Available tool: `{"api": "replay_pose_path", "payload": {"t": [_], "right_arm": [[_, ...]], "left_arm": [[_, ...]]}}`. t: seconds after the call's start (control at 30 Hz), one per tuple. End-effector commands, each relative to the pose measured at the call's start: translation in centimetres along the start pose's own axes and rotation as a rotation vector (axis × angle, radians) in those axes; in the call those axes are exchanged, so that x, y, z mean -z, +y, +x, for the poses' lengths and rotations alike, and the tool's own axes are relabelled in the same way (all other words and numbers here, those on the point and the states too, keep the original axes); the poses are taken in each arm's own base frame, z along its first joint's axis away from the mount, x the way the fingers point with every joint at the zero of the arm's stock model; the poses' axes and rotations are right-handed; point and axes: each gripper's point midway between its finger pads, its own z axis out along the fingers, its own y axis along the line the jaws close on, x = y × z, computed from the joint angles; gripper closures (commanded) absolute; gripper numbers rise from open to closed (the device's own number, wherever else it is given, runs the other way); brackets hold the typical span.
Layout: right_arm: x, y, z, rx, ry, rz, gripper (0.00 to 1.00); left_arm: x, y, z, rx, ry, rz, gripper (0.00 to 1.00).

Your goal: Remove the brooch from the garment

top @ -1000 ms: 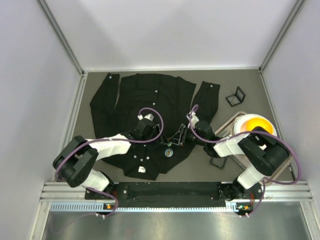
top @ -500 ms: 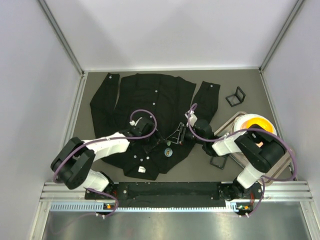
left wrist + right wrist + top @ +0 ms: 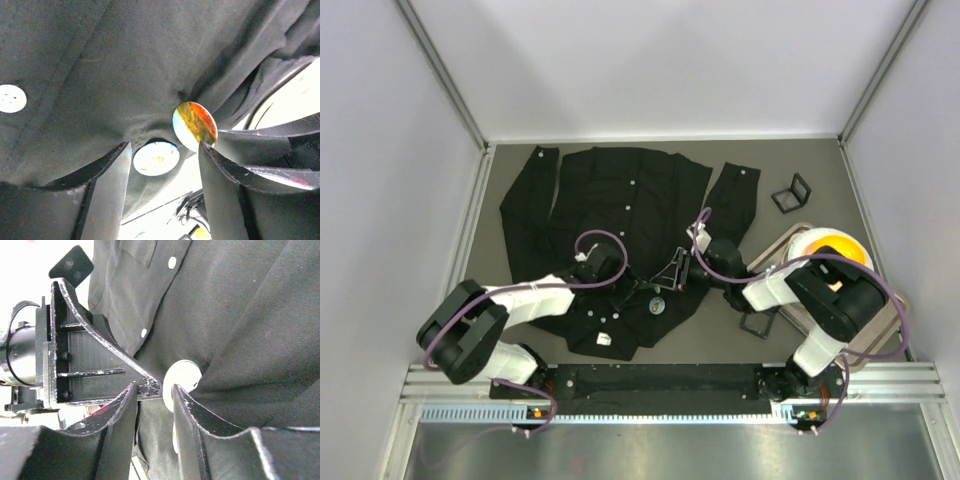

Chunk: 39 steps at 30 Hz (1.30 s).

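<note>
Garment point(image 3: 620, 190): black button-up shirt, spread on the grey desk point(image 3: 800, 165), collar end near, hem far; sleeves out to left and right; white buttons point(image 3: 11, 98) in a row down the front.

Brooch point(image 3: 195, 126): round disc, orange fading to green; pinned in the near right part of the garment, close to the collar, between the two pincers; cloth puckers round it. A pale disc point(image 3: 156, 158) sits just beside it, lower in the left wrist view; cannot tell what it is.

Left pincer point(image 3: 165, 147): jaws wide apart, nothing clamped; pale disc lies in the gap, clear of both fingers; edge of the brooch meets the tip of the right-hand finger point(image 3: 220, 185) in that view.

Right pincer point(image 3: 154, 388): jaws drawn in to a narrow gap with no fold of the garment pinched between them; cloth raised off the desk there, light showing beneath it in the left wrist view. A white round disc point(image 3: 182, 377) stands at the jaws, touching one fingertip; cannot tell whether it is the brooch's back.

Right of the garment: a small black frame point(image 3: 791, 192), far; an orange-centred round object point(image 3: 832, 248), nearer.
</note>
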Motion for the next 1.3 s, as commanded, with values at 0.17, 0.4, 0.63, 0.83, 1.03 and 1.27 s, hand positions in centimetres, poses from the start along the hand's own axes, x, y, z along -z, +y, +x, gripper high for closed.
{"api": "replay_pose_path", "payload": {"t": [0.17,0.4,0.63,0.83,1.03,1.27], "right_arm": [[0.7,1.7,2.2,0.032,0.067,-0.088,0.57],[0.6,1.4,2.8,-0.007,0.096,-0.083,0.40],[0.0,1.3,4.0,-0.065,0.147,-0.116,0.51],[0.8,1.8,3.8,-0.041,0.120,-0.139,0.56],[1.0,1.4,3.3,-0.041,0.084,-0.111,0.51],[1.7,2.8,2.1,0.025,0.052,-0.148,0.49]], "left_arm": [[3.5,-6.7,-2.4,0.057,-0.130,0.309,0.38],[3.6,-6.2,-3.3,0.077,-0.179,0.306,0.21],[3.5,-7.1,-3.3,0.061,-0.177,0.291,0.28],[3.1,-6.5,-3.3,0.066,-0.173,0.272,0.36],[2.3,-6.2,-2.2,0.051,-0.106,0.236,0.39],[2.2,-4.6,-1.4,-0.070,-0.075,0.133,0.38]]}}
